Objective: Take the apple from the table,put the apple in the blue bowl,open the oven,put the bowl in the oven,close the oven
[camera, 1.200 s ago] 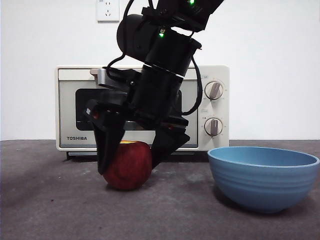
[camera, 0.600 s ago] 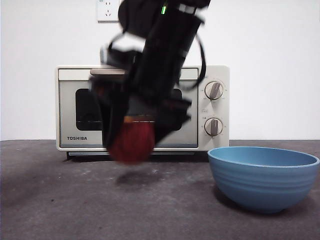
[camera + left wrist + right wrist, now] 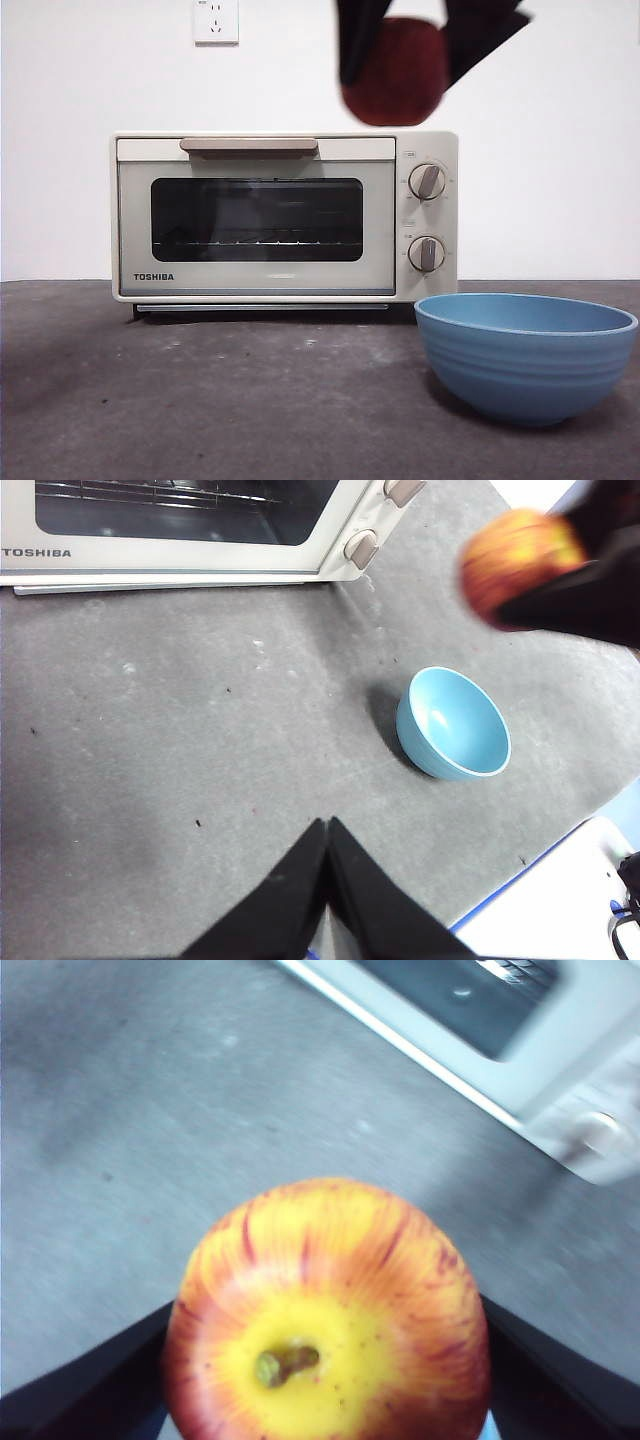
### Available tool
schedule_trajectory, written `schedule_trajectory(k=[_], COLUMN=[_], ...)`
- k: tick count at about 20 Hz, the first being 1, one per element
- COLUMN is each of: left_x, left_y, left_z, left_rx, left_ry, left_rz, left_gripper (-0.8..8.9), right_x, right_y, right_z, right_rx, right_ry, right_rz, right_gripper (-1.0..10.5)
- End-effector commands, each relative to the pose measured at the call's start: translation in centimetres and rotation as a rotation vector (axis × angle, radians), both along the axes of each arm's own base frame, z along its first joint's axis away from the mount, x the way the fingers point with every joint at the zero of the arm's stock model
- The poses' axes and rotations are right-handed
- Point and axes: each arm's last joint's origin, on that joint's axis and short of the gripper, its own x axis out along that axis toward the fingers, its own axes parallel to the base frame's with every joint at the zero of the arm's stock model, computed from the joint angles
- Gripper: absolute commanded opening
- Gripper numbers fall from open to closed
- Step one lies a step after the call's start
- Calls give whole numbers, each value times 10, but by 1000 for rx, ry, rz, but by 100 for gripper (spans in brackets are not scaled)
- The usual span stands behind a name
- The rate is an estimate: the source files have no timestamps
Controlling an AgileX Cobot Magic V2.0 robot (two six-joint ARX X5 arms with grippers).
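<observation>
My right gripper (image 3: pixel 398 40) is shut on the dark red apple (image 3: pixel 394 72), high in the air above the oven's top right corner in the front view. The right wrist view is filled by the apple (image 3: pixel 325 1315), its yellow top and stem facing the camera, with a black jaw on each side. The blue bowl (image 3: pixel 525 355) stands empty on the table (image 3: pixel 200 400) at the right, in front of the oven's knobs. The cream TOSHIBA oven (image 3: pixel 285 215) stands behind with its door closed. My left gripper (image 3: pixel 326 832) is shut and holds nothing, high over the table.
The oven's beige handle (image 3: pixel 250 146) runs along the door's top, and two knobs (image 3: pixel 428 182) sit on its right side. A wall socket (image 3: pixel 216 20) is on the white wall behind. In the left wrist view, a white surface (image 3: pixel 560 910) borders the table beyond the bowl (image 3: pixel 453 723).
The right gripper has lifted the apple off the table, up and to the right, from in front of the oven door to above the oven's top.
</observation>
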Motion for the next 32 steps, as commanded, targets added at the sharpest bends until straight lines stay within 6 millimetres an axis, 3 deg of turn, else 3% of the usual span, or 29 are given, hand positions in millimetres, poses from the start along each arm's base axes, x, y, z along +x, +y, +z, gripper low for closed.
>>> schedule_trajectory(k=[1,5,10,17,28,32], left_x=[0,0,1,1,1,6], left_y=[0,0,0,0,0,-1], left_z=[7,7,7,7,7,7], left_rx=[6,5,6,5,5,3], left_ry=[-36,-35,-30,-28,-28,-25], left_rz=[-10,-10,-10,-10,-10,-8], left_gripper=[7,7,7,7,7,7], right_x=[-7,-14,-14,-14,-14,-10], right_y=[-11,-33,-39,-51,-47,-45], right_z=[-18,-67,-118,-147,-148,-112], right_rx=[-39,-36,34,33,61,74], right_ry=[22,50,69,91,115,25], right_rz=[-9,-73,-91,-140,-111,-98], right_gripper=[390,390,390,390,454,454])
